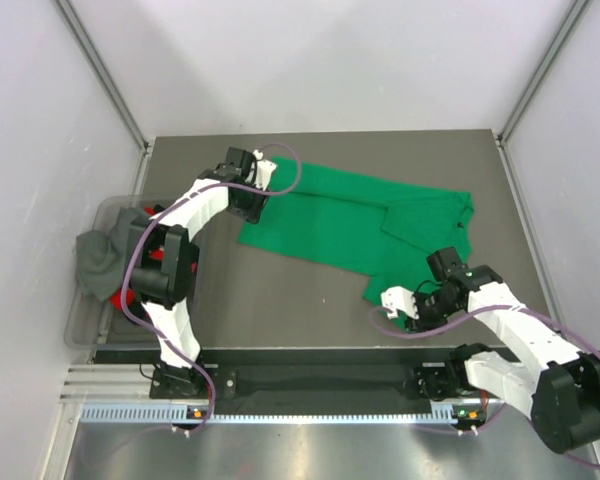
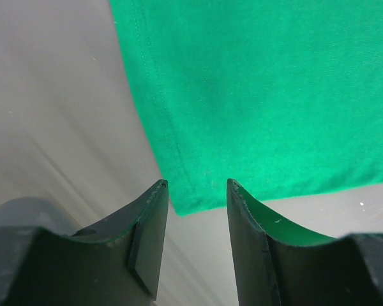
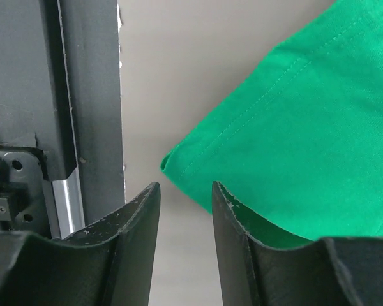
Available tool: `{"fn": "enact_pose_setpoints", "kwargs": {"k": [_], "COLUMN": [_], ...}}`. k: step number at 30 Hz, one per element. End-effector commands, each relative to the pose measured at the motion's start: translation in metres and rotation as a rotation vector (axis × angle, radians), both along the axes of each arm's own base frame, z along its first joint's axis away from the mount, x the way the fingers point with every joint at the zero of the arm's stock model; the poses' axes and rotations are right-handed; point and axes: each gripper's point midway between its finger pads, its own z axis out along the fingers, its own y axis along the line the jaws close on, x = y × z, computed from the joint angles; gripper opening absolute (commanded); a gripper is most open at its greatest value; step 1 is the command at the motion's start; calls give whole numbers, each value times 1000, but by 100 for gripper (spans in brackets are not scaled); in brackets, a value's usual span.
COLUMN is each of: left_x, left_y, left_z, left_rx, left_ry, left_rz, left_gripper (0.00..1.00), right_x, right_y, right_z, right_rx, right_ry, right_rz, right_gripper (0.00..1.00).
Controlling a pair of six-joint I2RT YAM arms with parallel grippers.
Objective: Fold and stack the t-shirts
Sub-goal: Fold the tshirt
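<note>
Jaws parted and empty, the left gripper (image 2: 198, 186) faces a hem corner of the green t-shirt (image 2: 274, 95) just ahead. The right gripper (image 3: 185, 186) has another corner ahead, slightly left, both apparently lined up to pinch corners for folding.

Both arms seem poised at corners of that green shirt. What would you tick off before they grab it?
1. Is the left pincer open: ok, its jaws stand apart.
2. Is it lined up: ok, a hem corner of the green t-shirt sits at the gap between its tips.
3. Is the right pincer open: ok, its jaws stand apart.
4. Is it lined up: ok, another corner of the shirt lies just ahead of its gap.
5. Is the shirt spread flat: not ok, a part on the right arm's side lies folded over.
6. Are both pincers low enough to catch the cloth: cannot tell.
</note>
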Motion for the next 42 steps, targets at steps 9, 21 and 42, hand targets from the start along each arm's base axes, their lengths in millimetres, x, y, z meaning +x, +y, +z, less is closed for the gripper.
{"fn": "enact_pose_setpoints", "kwargs": {"k": [9, 21, 42], "left_x": [13, 17, 12], "left_y": [4, 12, 27], "left_z": [4, 3, -20], "left_rx": [7, 22, 31], "left_ry": [-16, -11, 82], "left_rz": [32, 50, 87], "left_gripper": [47, 47, 58], "right_x": [5, -3, 3], "right_y": [12, 9, 4], "right_z": [-12, -17, -28], "right_rx": [-37, -95, -145], "right_ry": [4, 19, -10], "right_rz": [47, 78, 61], "right_gripper": [39, 39, 5]}}
